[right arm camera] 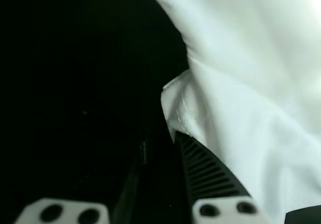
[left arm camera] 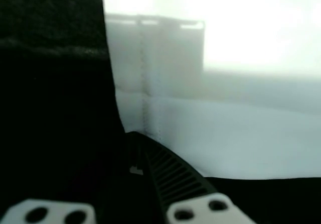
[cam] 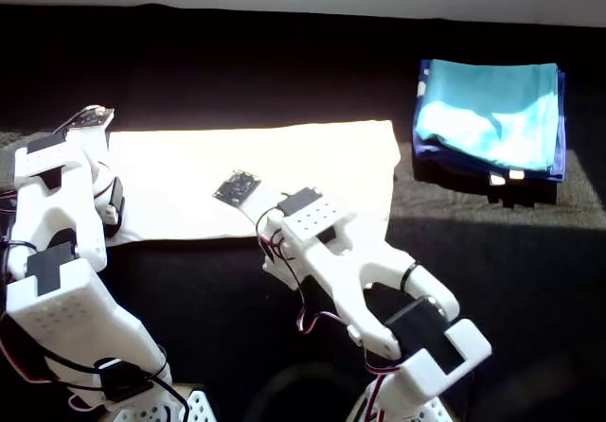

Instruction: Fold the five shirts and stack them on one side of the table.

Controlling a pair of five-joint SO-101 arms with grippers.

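A white shirt, folded into a long band, lies across the middle of the black table. My left gripper sits at its near left corner. In the left wrist view the gripper has its jaws closed together on the hem of the shirt. My right gripper is at the shirt's near edge, about midway along. In the right wrist view this gripper stands open by a narrow gap, and a bunched, raised edge of the shirt touches its ribbed fingertip.
A stack of folded shirts, cyan on top of blue and black ones, stands at the back right of the table. Bare black cloth stretches in front of the white shirt and along the far side.
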